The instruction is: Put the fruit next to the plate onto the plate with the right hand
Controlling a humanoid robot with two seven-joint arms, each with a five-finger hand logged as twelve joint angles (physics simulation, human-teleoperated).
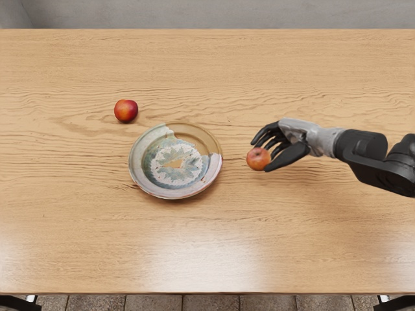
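Now, the plate [136, 162] lies bare near the middle of the table [207, 259]. Just to its right, the right hand [282, 144] curls its fingers around the fruit [258, 158], apparently gripping it. This looks like the carrying step: next it needs to move left over the plate, lower and let go. Farther back, a second fruit [126, 110] sits alone.

Wood table [207, 246] — grey wall [214, 13]
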